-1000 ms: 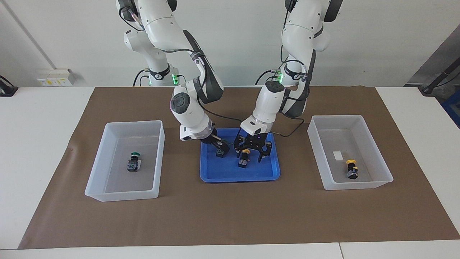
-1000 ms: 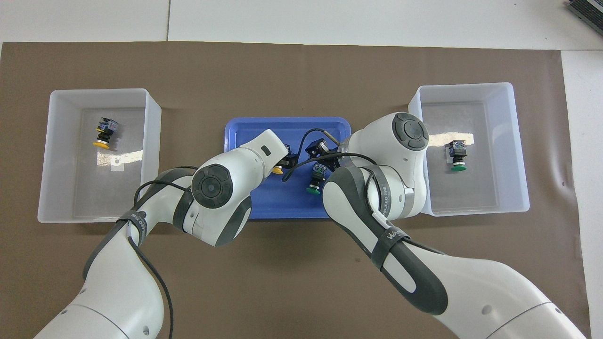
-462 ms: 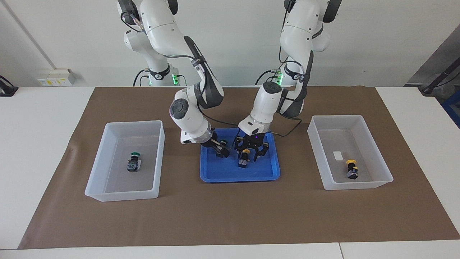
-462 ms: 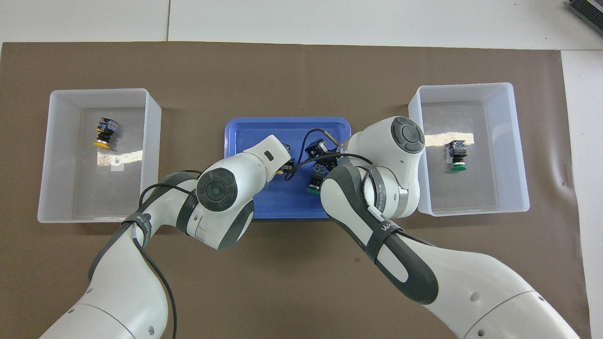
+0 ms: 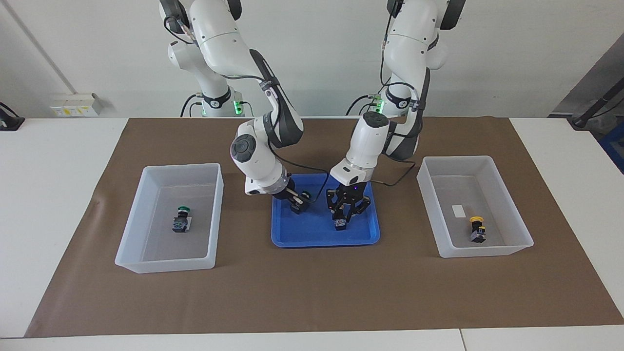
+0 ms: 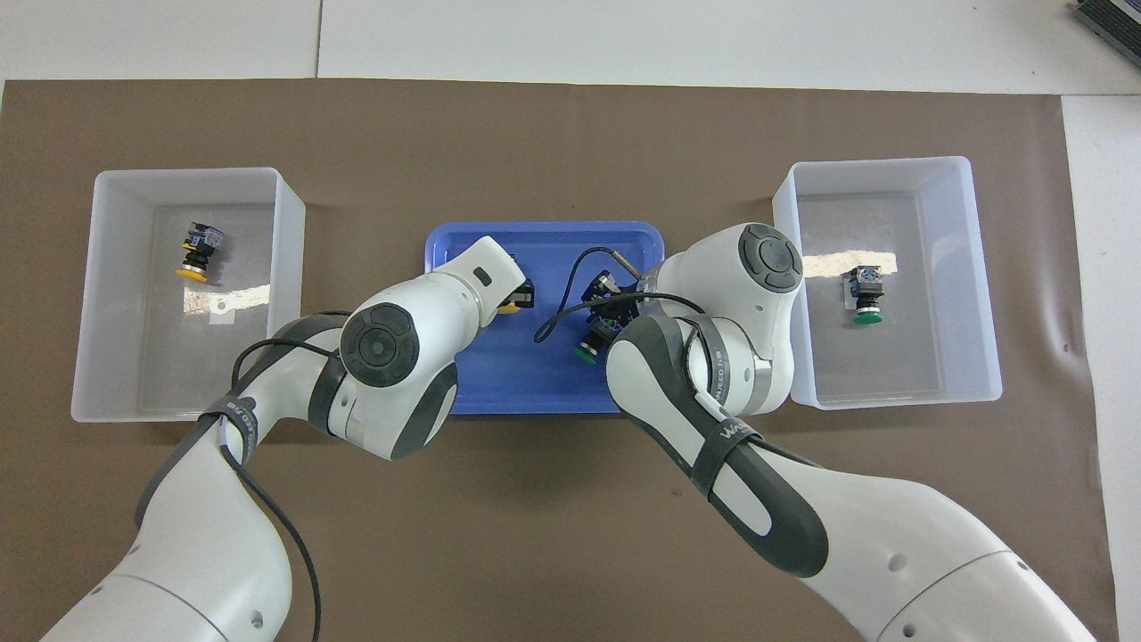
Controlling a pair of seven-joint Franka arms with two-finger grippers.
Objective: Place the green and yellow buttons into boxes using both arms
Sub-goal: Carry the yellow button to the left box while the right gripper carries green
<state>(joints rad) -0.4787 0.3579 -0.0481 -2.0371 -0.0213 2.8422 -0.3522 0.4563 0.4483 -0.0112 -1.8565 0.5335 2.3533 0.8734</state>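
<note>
Facing view: both arms are down in the blue tray (image 5: 292, 236) at mid desk, each on one of the two buttons not yet sorted, so the pick step looks under way. Left gripper (image 5: 342, 218) points down at a tilt, jaws closed narrow around the yellow button (image 5: 340, 224) in the tray; overhead its yellow cap (image 6: 510, 308) peeks out by the wrist. Right gripper (image 5: 298, 201) comes in tilted from the right arm's end, jaws closing on the green button (image 5: 305, 196); overhead its cap (image 6: 585, 354) shows low in the tray. Can't tell if either button is off the tray floor.

One green button (image 5: 181, 220) already lies in the box (image 5: 146, 214) at the right arm's end, one yellow button (image 5: 477, 229) in the box (image 5: 507, 209) at the left arm's end.

Next, probably: lift straight up to clear the tray rim, swing each arm outward over its own box wall, then release. Wrists are close together, so they should separate early.
</note>
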